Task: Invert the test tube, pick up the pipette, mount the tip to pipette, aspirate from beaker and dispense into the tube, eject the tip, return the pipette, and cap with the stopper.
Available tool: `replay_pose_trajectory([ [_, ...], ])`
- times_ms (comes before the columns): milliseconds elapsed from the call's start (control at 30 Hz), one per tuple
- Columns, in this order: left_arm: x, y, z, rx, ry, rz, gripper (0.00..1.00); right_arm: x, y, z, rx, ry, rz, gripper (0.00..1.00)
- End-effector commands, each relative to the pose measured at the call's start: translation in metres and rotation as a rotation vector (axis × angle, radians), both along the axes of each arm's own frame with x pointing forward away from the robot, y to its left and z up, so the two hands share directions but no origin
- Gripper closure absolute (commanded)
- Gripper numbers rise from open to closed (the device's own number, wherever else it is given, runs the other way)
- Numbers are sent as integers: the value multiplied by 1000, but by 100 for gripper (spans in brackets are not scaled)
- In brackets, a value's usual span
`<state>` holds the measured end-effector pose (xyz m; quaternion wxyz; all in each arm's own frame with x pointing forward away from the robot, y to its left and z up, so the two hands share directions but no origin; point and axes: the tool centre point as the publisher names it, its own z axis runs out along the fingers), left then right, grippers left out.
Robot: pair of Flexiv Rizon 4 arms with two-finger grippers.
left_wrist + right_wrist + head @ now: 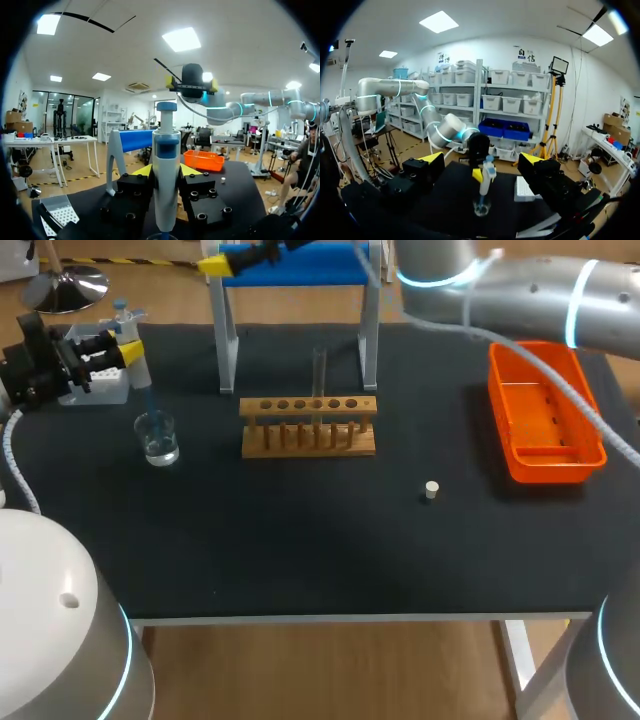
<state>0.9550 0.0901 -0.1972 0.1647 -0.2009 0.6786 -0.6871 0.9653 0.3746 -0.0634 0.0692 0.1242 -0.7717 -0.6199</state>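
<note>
The left gripper (pixel 166 172) has its yellow-tipped fingers (pixel 144 170) pressed against the pipette (pixel 166 190) from both sides, holding its smooth white and blue barrel upright with the blue plunger knob on top. In the head view the pipette's thin, clear bluish tip points down into the mouth of the beaker (pixel 158 437), a small clear glass cylinder with liquid at its bottom, standing on the matte black table (pixel 300 550) near its left side. A white tip box (pixel 524 187) with a dotted grid top lies just beside the beaker. The right gripper (pixel 481 158) hangs high over the far edge of the table with its fingers spread wide and nothing between them, looking across at the pipette and beaker. At mid-table stands a wooden rack (pixel 308 425) with a row of round holes, and a clear glass tube (pixel 320 375) stands upright in it. Behind the rack is a stand (pixel 295 265) with a blue top and white legs. A small pale round stopper (pixel 431 490) lies alone on the table to the right of the rack, and a glossy orange plastic bin (pixel 545 410) sits further right.
</note>
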Motion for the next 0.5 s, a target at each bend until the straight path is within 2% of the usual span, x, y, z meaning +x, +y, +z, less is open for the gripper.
replay_pose_trajectory([
  [33,0,1,0,-1,0,-3,100,-15,-69,1,-24,-16,-88,0],
  [300,0,1,0,-1,0,-3,100,-9,-129,-24,-14,0,-153,0],
  [400,0,1,0,-1,0,-3,100,-6,-146,-38,-29,2,-181,0],
  [500,0,1,0,-1,0,-3,100,-4,-161,-51,-2,15,-184,0],
])
